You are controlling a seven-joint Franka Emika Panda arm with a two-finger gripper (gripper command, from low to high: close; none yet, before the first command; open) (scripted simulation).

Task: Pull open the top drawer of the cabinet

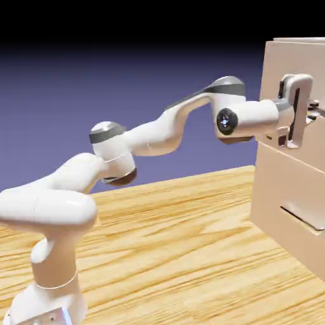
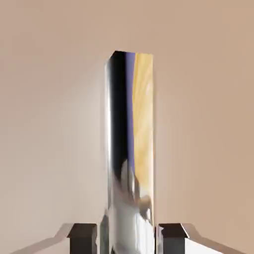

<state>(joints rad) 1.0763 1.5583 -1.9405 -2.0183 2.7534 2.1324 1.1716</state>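
While the cabinet (image 1: pixel 295 152) fills the exterior view's right edge, standing on the wooden table (image 1: pixel 178 247), you have the arm (image 1: pixel 146 136) stretched out level toward its upper front. That upper panel is the top drawer (image 1: pixel 279 82), and from these views you cannot tell that it has come out at all; the lower drawer front (image 1: pixel 298 203) sits beneath it with its own slot. Your gripper (image 1: pixel 298 120) is pressed up against the top drawer at handle height. In the hand view the mirror-bright handle (image 2: pixel 130 149) runs straight up the middle, and the two fingertips (image 2: pixel 82 233) stand one on each side of it, close against its sides. I judge you are clamped on the handle, or nearly so, though contact itself is hard to confirm. To do the pull well, make sure your grasp is firm, then draw straight back along the drawer's travel, keeping the hand level and square to the front. Any sideways drift or twist could slip the fingers off that slick bar, so go slowly
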